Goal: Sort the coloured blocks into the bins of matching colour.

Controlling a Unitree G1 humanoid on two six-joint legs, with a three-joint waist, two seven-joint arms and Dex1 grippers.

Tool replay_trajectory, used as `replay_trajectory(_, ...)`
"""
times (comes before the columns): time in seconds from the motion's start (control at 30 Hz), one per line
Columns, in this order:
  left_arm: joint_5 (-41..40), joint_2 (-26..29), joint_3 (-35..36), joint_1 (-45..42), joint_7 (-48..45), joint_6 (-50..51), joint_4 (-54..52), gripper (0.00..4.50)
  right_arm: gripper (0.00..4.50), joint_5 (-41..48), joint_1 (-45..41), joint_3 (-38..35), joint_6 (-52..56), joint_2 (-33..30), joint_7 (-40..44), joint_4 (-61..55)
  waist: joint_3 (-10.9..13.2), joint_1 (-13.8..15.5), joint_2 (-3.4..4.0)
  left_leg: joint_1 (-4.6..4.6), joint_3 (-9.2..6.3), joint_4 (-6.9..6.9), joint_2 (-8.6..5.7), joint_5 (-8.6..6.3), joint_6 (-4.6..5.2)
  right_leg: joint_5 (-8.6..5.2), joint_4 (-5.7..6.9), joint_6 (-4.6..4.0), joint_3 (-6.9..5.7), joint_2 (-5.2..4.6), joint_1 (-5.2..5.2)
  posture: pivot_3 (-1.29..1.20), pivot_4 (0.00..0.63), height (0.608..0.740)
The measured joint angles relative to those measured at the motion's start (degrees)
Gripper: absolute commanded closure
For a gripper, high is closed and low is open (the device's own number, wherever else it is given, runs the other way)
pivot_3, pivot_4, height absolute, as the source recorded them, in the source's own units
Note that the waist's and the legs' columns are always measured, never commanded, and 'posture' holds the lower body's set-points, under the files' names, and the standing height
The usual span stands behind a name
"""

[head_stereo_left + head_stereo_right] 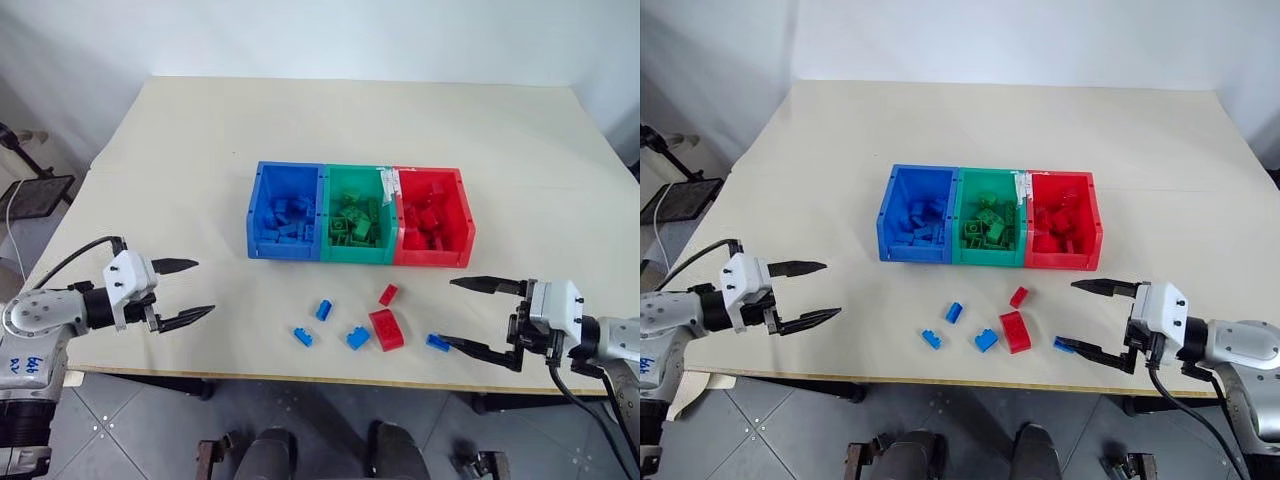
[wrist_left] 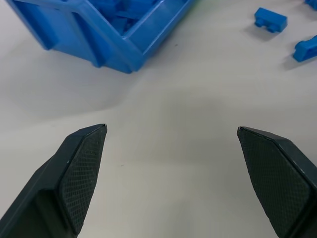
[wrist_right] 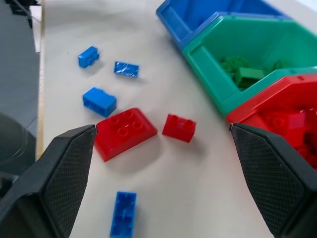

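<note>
On matte table [image 1: 200, 150]: studded plastic bricks [image 1: 386, 329], boxy plastic bins [image 1: 360, 216].

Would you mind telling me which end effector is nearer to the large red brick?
The right end effector, open just to the right of the large red brick. The left end effector, also open, hangs farther off to its left.

Head stereo pair high over the table [image 1: 200, 130]; wrist views low, close, sharing the bins [image 3: 233, 59] and loose blocks [image 3: 125, 132]
</note>
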Motion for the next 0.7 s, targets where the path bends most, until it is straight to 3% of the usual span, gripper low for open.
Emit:
replay_trajectory(0.17,-0.4,-3.1,-2.6,-0.3,1.5,2.6,-5.7,0.02,0.0,-0.3,3.8,-0.6,0.8,1.2,-3.2,-2.1,0.0,0.9,0.0,-0.02,-0.02,0.07,-0.04,-0.03,0.02,0.0,-0.01,0.0,-0.01,-0.03,0.04,0.0,0.15,0.74)
replay_trajectory(0.47,-0.4,-9.6,-16.0,-5.6,1.8,8.3,-20.4,0.02,0.0,-3.9,19.7,-13.9,-1.6,-0.8,-1.9,1.8,0.0,1.3,0.02,0.05,0.11,0.27,0.02,-0.19,0.09,0.0,-0.05,0.0,-0.03,0.01,0.17,0.0,0.15,0.74)
replay_trajectory(0.57,0.2,-9.6,-17.8,-6.3,1.0,7.9,-21.3,0.02,0.0,-5.5,20.7,-14.4,-1.3,-1.7,-1.5,2.1,-0.1,0.2,0.1,0.15,0.19,0.1,0.13,-0.19,0.08,-0.02,-0.09,-0.04,-0.01,0.08,0.17,0.0,0.15,0.74)
replay_trajectory(0.7,0.2,-9.5,-18.5,-6.6,-0.2,7.9,-20.6,0.02,0.0,-7.5,16.4,-10.3,10.2,-5.9,-6.6,-3.2,-0.1,0.0,0.11,0.13,0.16,0.14,0.18,-0.19,0.07,-0.03,-0.09,-0.06,-0.02,0.11,0.16,0.0,0.15,0.74)
